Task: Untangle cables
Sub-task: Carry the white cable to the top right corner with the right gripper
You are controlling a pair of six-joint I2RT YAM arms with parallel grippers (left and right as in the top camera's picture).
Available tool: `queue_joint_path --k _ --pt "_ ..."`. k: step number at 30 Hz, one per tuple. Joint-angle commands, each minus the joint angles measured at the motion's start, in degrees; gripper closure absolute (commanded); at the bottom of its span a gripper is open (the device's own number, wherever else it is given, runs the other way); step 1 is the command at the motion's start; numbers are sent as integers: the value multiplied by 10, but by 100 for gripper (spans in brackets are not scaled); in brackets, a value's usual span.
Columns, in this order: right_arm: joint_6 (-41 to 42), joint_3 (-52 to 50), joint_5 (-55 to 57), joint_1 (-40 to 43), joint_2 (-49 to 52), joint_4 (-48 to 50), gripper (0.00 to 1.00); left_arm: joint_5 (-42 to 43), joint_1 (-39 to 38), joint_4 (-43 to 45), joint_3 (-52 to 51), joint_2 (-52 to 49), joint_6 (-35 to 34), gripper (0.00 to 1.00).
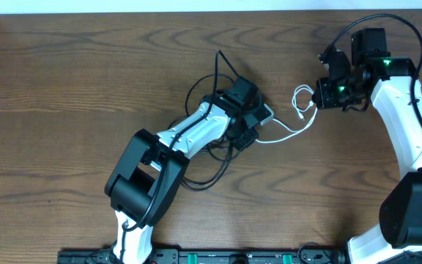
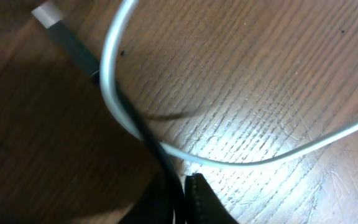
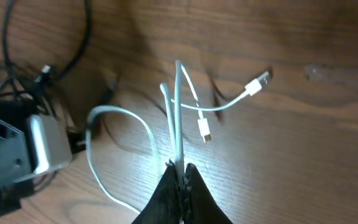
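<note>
The black cable point(image 1: 220, 60) lies in loops round the middle of the table, under and beside my left arm. My left gripper point(image 1: 253, 126) is low over the tangle and shut on the black cable point(image 2: 82, 53), whose grey-tipped plug points away from the jaws. The white cable point(image 1: 297, 133) runs from the left gripper to my right gripper point(image 1: 318, 99) and crosses over the black one point(image 2: 278, 154). My right gripper point(image 3: 181, 169) is shut on the white cable point(image 3: 178, 106), pinching a doubled strand. The white cable's two plug ends lie loose on the wood just beyond the jaws.
The wooden table point(image 1: 64, 95) stretches bare to the left and back. A black rail point(image 1: 218, 257) runs along the front edge between the arm bases. The right arm point(image 1: 409, 125) curves down the right side.
</note>
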State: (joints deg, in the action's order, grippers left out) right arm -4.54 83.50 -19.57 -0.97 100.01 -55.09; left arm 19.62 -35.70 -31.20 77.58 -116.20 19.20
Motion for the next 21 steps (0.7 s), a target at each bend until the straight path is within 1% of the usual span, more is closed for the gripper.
queue_joint_path --k 1,5,12,17,21 --pt "24 0 -48 -2 1 20 99 7 -2 0 -4 0 -40 92" --pt "54 0 -55 -17 1 63 99 7 -2 -21 0 24 -63 93" --pt "91 0 -25 -42 1 113 99 9 -2 -89 8 113 -65 93" --pt "92 0 -17 -60 1 128 99 52 -2 -97 8 191 -65 93" --pt "92 0 -15 -67 1 127 99 51 1 -97 8 233 -65 93"
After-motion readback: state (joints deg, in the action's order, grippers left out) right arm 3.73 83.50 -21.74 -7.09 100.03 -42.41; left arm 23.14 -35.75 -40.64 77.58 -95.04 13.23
